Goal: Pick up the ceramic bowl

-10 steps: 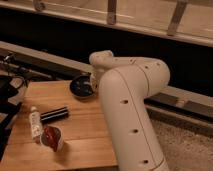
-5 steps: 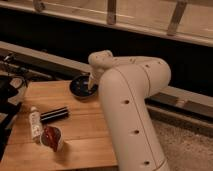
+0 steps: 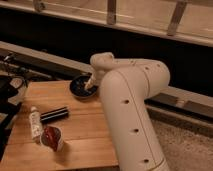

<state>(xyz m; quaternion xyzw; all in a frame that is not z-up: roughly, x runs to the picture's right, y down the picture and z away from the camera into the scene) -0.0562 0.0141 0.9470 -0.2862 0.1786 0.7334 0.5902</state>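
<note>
The ceramic bowl (image 3: pixel 80 86) sits at the far edge of the wooden table (image 3: pixel 85 135), toward the table's 12 o'clock as seen from the camera. It is round, shallow, dark and glossy, with a pale glint along its rim. No brand, label or writing can be read on it.

The gripper (image 3: pixel 90 83) reaches down at the bowl's 3 o'clock side, its pale tip over the bowl's hollow; whether it touches the bowl cannot be told. Behind it the white arm (image 3: pixel 127 100) bulks large, covering the right part of the table.

From the bowl toward 7 o'clock, well apart from it, lies a dark cylinder (image 3: pixel 54 114) on its side. Just beside that, further toward 8 o'clock, lies a white tube (image 3: pixel 34 123); it carries some marking, but nothing legible. Near the front edge, at the bowl's 7 o'clock, stands a small white cup (image 3: pixel 52 138) with red contents.

Dark equipment (image 3: pixel 9 95) stands off the table's left edge. Beyond the table runs a dark wall with a pale railing (image 3: pixel 110 15) above.
</note>
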